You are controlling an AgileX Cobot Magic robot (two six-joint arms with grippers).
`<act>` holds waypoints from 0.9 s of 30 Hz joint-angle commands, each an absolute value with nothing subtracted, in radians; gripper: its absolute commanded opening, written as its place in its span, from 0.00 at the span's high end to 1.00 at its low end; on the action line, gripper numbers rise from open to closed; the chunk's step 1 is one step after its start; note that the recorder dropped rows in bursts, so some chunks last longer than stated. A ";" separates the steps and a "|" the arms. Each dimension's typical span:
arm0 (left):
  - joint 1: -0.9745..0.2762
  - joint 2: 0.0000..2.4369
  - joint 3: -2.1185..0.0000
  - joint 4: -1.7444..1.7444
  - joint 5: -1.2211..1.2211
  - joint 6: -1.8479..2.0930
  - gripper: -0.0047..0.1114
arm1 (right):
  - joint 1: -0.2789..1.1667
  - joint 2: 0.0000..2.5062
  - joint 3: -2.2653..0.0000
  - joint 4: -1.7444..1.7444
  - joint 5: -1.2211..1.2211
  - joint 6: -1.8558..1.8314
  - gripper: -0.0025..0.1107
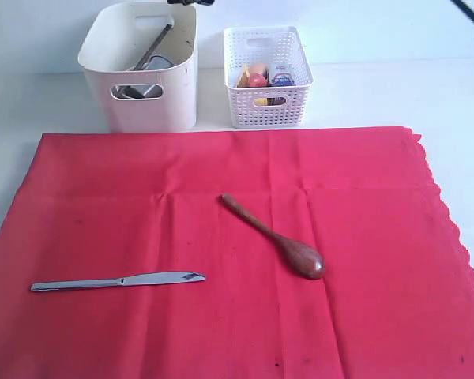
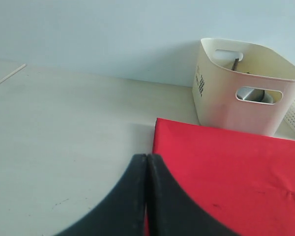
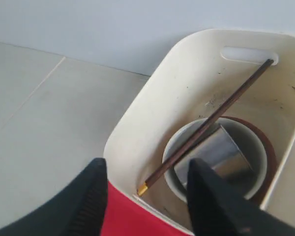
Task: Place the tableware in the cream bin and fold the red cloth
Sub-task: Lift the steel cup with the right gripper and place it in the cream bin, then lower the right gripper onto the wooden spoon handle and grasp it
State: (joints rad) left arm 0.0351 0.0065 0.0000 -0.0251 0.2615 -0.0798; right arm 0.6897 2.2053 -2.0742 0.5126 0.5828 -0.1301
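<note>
The large bright red fabric cloth (image 1: 221, 332) lies flat and unfolded. The tall cream plastic bin (image 1: 154, 106) stands just beyond its far edge. The steel table knife (image 1: 118, 280) lies on the cloth's left half, long axis crosswise, likely the left arm's item. The brown wooden spoon (image 1: 272, 235) lies right of centre, long axis diagonal, bowl end toward the near edge, nearer the right arm. The right gripper (image 3: 147, 172) hangs above the bin, jaws apart and empty. The left gripper (image 2: 146, 160) is pressed closed on nothing, beside the cloth's corner.
</note>
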 commanded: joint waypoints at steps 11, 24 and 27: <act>0.037 0.000 0.000 -0.028 0.258 -0.083 0.95 | 0.733 1.691 -1.591 0.028 1.036 -0.032 0.98; 0.037 0.000 0.000 -0.028 0.258 -0.083 0.95 | 0.733 1.790 -1.202 0.020 0.871 -0.088 0.92; 0.037 0.000 0.000 -0.028 0.258 -0.083 0.95 | 0.733 1.854 -1.202 0.018 0.848 -0.088 0.80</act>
